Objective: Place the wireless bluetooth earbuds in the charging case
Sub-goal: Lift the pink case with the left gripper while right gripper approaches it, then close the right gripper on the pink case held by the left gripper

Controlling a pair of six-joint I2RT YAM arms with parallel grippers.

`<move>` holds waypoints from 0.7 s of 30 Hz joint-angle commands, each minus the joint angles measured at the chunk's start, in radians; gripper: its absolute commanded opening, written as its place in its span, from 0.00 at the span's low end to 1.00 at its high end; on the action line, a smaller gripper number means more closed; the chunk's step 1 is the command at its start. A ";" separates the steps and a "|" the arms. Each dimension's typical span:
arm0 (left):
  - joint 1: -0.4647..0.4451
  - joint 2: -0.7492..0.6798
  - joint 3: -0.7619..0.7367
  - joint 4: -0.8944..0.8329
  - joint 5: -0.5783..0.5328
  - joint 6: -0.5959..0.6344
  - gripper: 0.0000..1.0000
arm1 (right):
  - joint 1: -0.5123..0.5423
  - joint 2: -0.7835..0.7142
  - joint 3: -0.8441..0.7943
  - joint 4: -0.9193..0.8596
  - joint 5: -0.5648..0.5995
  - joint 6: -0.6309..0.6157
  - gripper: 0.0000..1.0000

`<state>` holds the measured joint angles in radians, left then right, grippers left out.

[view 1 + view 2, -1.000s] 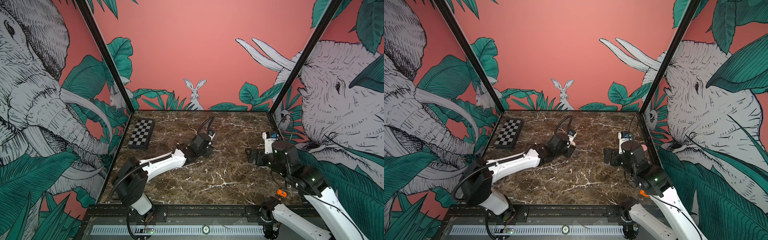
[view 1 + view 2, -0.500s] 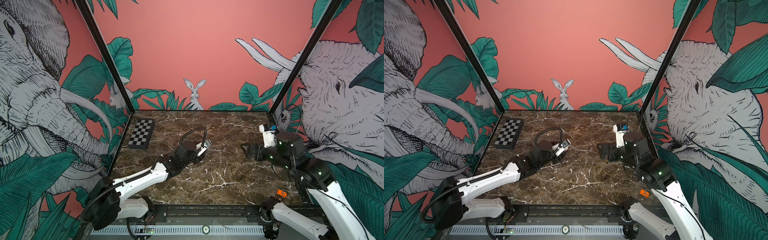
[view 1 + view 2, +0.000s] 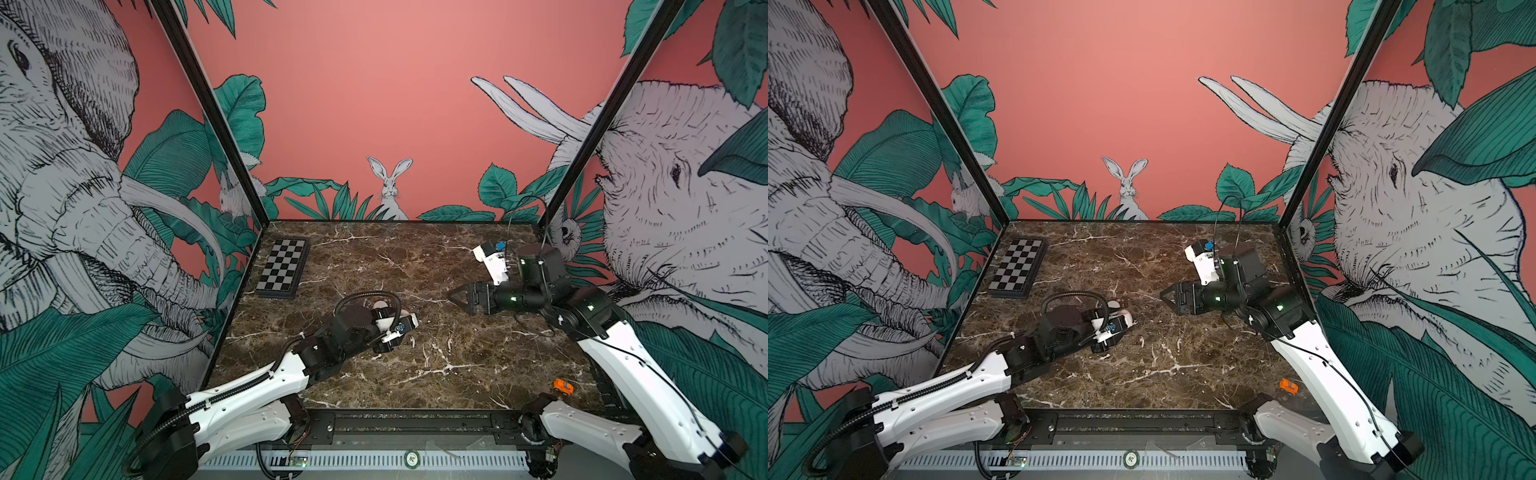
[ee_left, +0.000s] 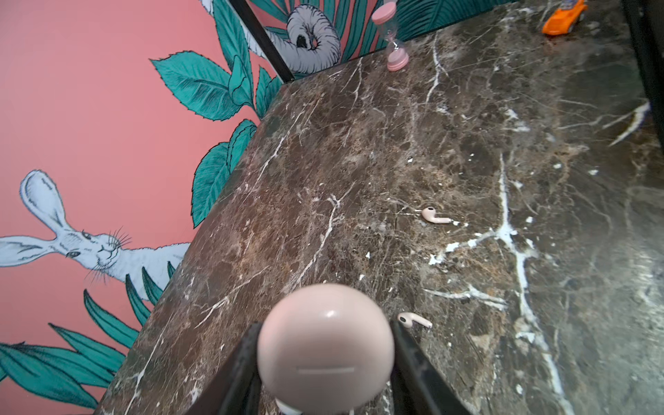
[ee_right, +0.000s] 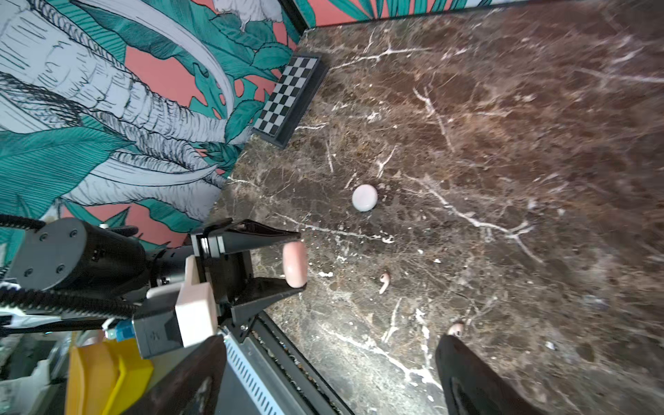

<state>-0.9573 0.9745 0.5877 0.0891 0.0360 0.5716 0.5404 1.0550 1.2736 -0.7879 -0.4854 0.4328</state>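
Your dial: hub at the tabletop's centre, 12 o'clock at the rabbit wall, as both top views lie.

1. marble table (image 3: 415, 257): dark brown with white veins. It carries all the items below except the grippers and the held case.
2. chessboard (image 3: 282, 268): lies flat at 10 o'clock, close to the side wall.
3. right gripper (image 5: 330, 339): near the hub at 2 o'clock, pointing toward 9. Your right wrist view shows its jaws spread wide with nothing between them.
4. left gripper (image 4: 325, 323): just on the 9 o'clock side of the hub, pointing toward 3, clenched on item 6.
5. hourglass (image 4: 393, 36): pink and upright at the table's edge, roughly 2 o'clock. You see it only from the left wrist.
6. charging case (image 4: 325, 350): a pale pink round puck, pinched on edge between the left jaws. It is well clear of the marble.
7. loose round puck (image 5: 364, 197): whitish and lying flat, near the held case on its 10 o'clock side, not touching it.
8. toy car (image 3: 563, 387): orange, at 4 o'clock near the front corner.
9. wireless bluetooth earbuds (image 4: 413, 319): two, both bare on the marble outside the case. This one lies just beside a left finger. The second earbud (image 4: 434, 215) lies farther toward 3 o'clock, nearer the right gripper.
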 commanded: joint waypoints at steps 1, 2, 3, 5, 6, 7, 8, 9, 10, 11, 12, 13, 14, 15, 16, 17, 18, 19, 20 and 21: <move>-0.012 0.001 -0.003 0.034 0.009 0.057 0.00 | 0.000 0.027 -0.046 0.140 -0.139 0.065 0.84; -0.012 0.007 0.003 0.030 0.003 0.056 0.00 | 0.005 0.042 -0.063 0.167 -0.143 0.088 0.82; -0.012 0.012 0.007 0.031 -0.004 0.051 0.00 | 0.011 0.053 -0.079 0.195 -0.147 0.106 0.81; -0.012 0.022 0.014 0.031 -0.004 0.035 0.00 | 0.035 0.074 -0.109 0.238 -0.121 0.131 0.80; -0.012 0.025 0.015 0.031 0.002 0.037 0.00 | 0.045 0.079 -0.125 0.257 -0.107 0.137 0.79; -0.012 0.029 0.014 0.032 0.005 0.037 0.00 | 0.059 0.083 -0.143 0.281 -0.093 0.140 0.78; -0.012 0.032 0.017 0.033 0.005 0.033 0.00 | 0.077 0.087 -0.160 0.309 -0.085 0.146 0.77; -0.012 0.035 0.022 0.031 0.004 0.025 0.00 | 0.092 0.091 -0.172 0.333 -0.085 0.147 0.76; -0.012 0.038 0.030 0.020 0.005 0.012 0.00 | 0.110 0.097 -0.182 0.351 -0.078 0.140 0.76; -0.012 0.038 0.036 0.011 0.007 0.006 0.00 | 0.128 0.103 -0.194 0.373 -0.059 0.138 0.75; -0.012 0.041 0.040 0.008 0.010 0.000 0.00 | 0.142 0.109 -0.204 0.384 -0.042 0.137 0.73; -0.012 0.043 0.041 0.008 0.014 -0.004 0.00 | 0.157 0.117 -0.212 0.397 -0.026 0.134 0.71; -0.012 0.042 0.044 0.007 0.016 -0.010 0.00 | 0.165 0.124 -0.221 0.414 -0.020 0.137 0.70; -0.012 0.043 0.046 0.003 0.019 -0.015 0.00 | 0.175 0.132 -0.229 0.428 -0.014 0.139 0.68; -0.012 0.044 0.049 0.000 0.021 -0.021 0.00 | 0.186 0.143 -0.231 0.435 -0.008 0.138 0.66; -0.012 0.047 0.050 -0.003 0.023 -0.025 0.00 | 0.198 0.156 -0.229 0.435 0.003 0.133 0.65; -0.012 0.049 0.053 -0.006 0.023 -0.033 0.00 | 0.208 0.165 -0.228 0.437 0.011 0.128 0.64; -0.012 0.054 0.057 -0.009 0.022 -0.043 0.00 | 0.219 0.176 -0.229 0.437 0.023 0.125 0.64; -0.012 0.056 0.063 -0.017 0.026 -0.050 0.00 | 0.227 0.186 -0.232 0.444 0.030 0.124 0.62; -0.012 0.059 0.068 -0.023 0.029 -0.054 0.00 | 0.233 0.192 -0.233 0.448 0.033 0.125 0.61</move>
<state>-0.9646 1.0306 0.6212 0.0826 0.0448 0.5426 0.7532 1.2366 1.0454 -0.4026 -0.4934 0.5652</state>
